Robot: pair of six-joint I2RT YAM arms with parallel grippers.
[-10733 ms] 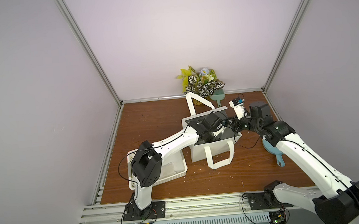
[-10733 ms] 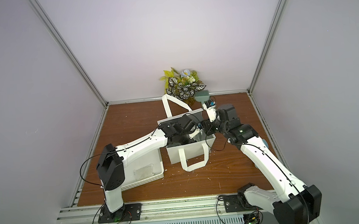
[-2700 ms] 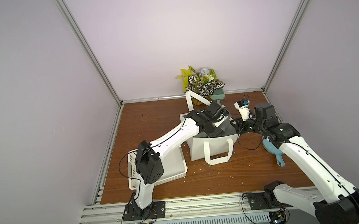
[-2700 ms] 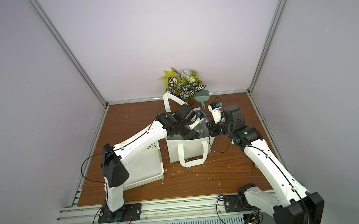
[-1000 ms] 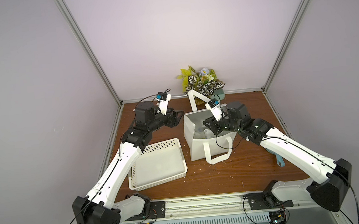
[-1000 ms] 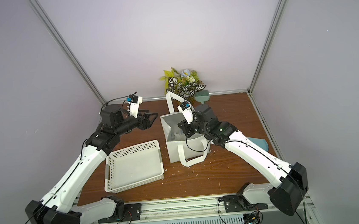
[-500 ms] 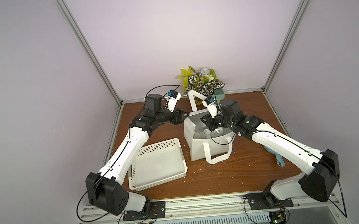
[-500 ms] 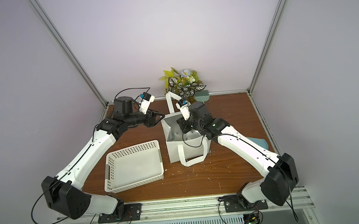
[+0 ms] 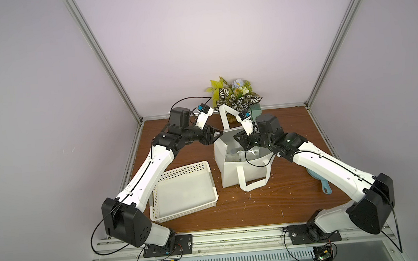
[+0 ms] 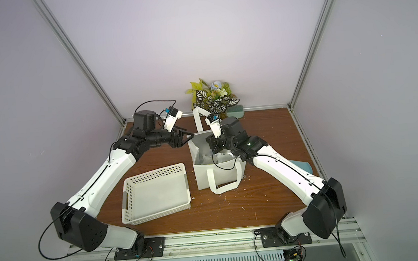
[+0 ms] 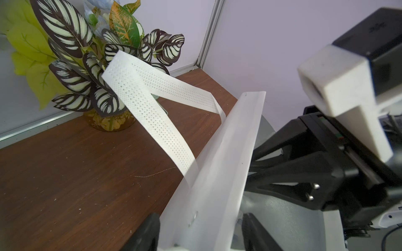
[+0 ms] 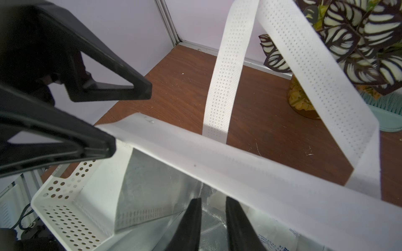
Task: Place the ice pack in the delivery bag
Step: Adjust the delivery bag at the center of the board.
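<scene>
The delivery bag (image 9: 229, 170) (image 10: 201, 175) stands open in the middle of the table in both top views, its foil lining (image 12: 148, 178) showing. The ice pack (image 9: 240, 156) (image 10: 222, 158) (image 12: 280, 235), a clear pouch with blue print, lies on the bag's bottom. My right gripper (image 9: 238, 140) (image 10: 210, 142) (image 12: 212, 198) hangs inside the bag's mouth above the pack, open a little, with only foil between its fingers. My left gripper (image 9: 220, 134) (image 10: 190, 135) (image 11: 200, 217) is open at the bag's far left corner, one finger on either side of the rim (image 11: 228, 152).
A white perforated basket (image 9: 155, 213) (image 10: 154, 172) sits left of the bag, close to it. A potted plant (image 9: 236, 97) (image 10: 212, 97) and a teal brush (image 10: 234, 112) stand behind the bag. A teal scoop (image 9: 322, 185) lies under the right arm. The far handle (image 9: 224, 116) stands upright.
My left gripper has swung right, from beside the bag to its far left corner, and now straddles the rim. The right gripper has stayed inside the bag's mouth.
</scene>
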